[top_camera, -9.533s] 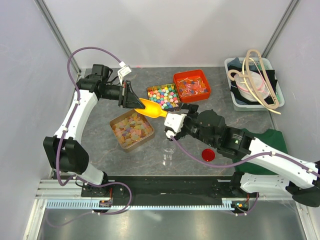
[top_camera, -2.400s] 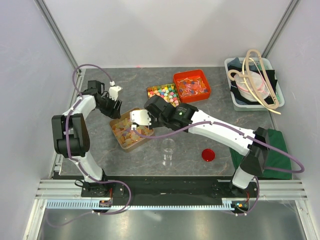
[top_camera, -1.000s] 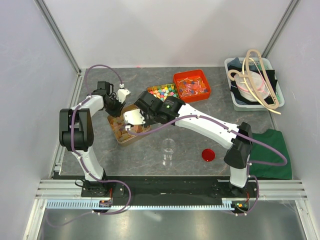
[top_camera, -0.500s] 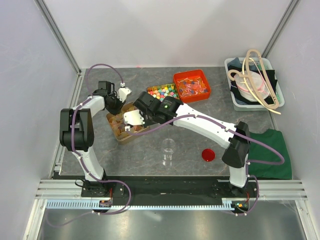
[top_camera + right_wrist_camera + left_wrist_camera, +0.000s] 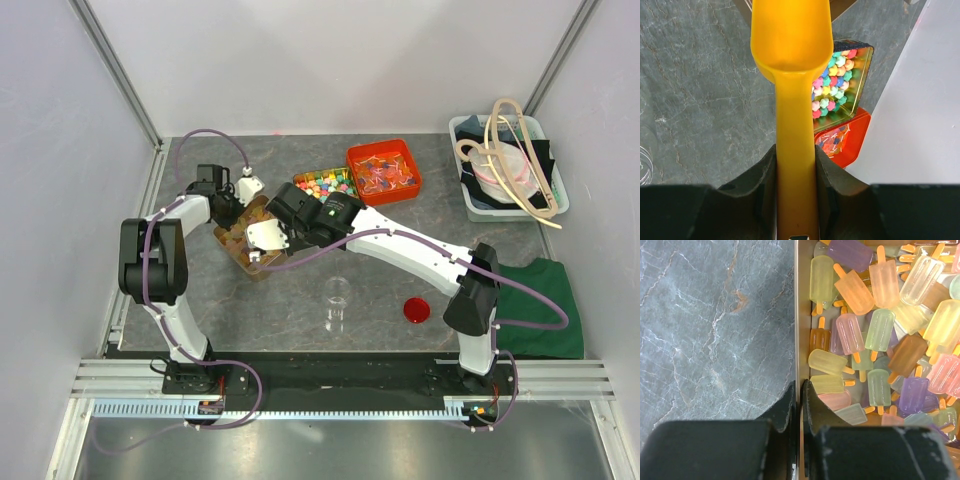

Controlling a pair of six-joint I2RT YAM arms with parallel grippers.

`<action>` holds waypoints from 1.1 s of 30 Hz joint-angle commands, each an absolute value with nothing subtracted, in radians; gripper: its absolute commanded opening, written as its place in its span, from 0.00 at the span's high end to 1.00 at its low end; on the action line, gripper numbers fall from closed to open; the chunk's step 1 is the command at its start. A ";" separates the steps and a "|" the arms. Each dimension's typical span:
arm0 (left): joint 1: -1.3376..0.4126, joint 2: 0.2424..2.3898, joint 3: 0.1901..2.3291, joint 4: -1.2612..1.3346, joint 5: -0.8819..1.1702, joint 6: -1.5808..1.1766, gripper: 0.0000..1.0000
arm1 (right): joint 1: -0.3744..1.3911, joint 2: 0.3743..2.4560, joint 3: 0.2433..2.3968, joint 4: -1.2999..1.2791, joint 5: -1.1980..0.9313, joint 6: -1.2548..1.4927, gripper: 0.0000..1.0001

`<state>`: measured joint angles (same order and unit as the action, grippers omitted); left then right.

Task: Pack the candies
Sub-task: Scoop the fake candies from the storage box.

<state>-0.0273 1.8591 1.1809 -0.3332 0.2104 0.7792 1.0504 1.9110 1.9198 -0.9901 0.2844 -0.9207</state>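
Left gripper (image 5: 799, 392) clamped on tin wall (image 5: 798, 315), candies (image 5: 880, 325) heaped just beside, right gripper (image 5: 795, 160) clamped on scoop (image 5: 791, 45)

**Finding:** a robotics laboratory test cell is indicated.

**Evidence:**
- A grey stone-patterned table (image 5: 380, 295) is enclosed at 9, 12 and 3 o'clock by plain white panels (image 5: 330, 60). The panels are framed by aluminium posts (image 5: 110, 62).
- Two white-and-black robot arms, the left arm (image 5: 175, 212) and the right arm (image 5: 410, 247), are bolted to a slotted aluminium rail (image 5: 330, 392) at 6 o'clock.
- Purple cables (image 5: 200, 133) are looped along both arms.
- A grey bin (image 5: 500, 212) of assorted items is placed at 2 o'clock.
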 commanded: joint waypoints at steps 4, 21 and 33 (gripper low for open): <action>-0.061 1.861 1.106 -0.354 0.169 0.870 0.85 | 1.054 1.916 1.970 -0.994 0.284 -0.933 1.00; -0.063 1.908 1.108 -0.359 0.155 0.865 0.78 | 1.055 1.905 1.973 -1.002 0.287 -0.933 1.00; -0.064 1.933 1.164 -0.376 0.209 0.813 0.73 | 1.057 1.907 1.985 -1.009 0.293 -0.937 1.00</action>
